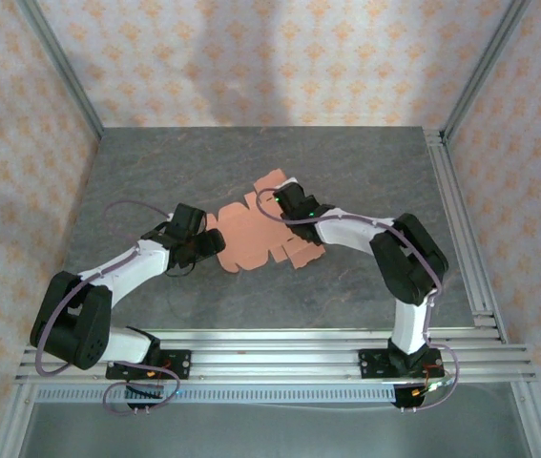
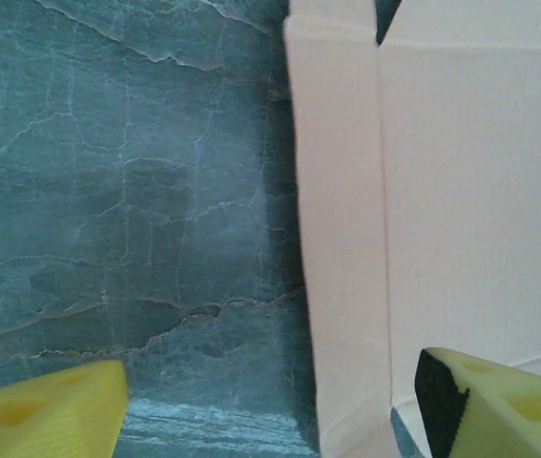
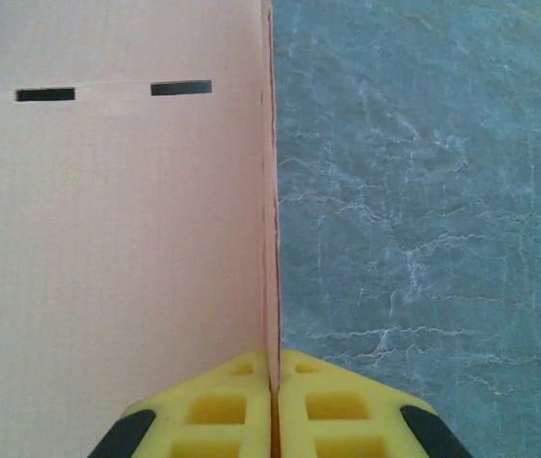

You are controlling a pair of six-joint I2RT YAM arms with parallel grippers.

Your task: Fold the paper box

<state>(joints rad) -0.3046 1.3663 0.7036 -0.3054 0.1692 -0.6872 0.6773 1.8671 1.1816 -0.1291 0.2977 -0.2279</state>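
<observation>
Grey marbled table (image 1: 136, 172) carried the paper box (image 1: 251, 239) as a mostly flat sheet at its centre, stretched between both arms. The right pincer (image 3: 272, 377) was clamped on a flap edge; the left pincer (image 2: 270, 410) gaped wide astride the sheet's opposite edge.

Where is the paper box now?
Top view, centre: the paper box lies with the left pincer open at its left edge, right pincer pinching a flap.
</observation>
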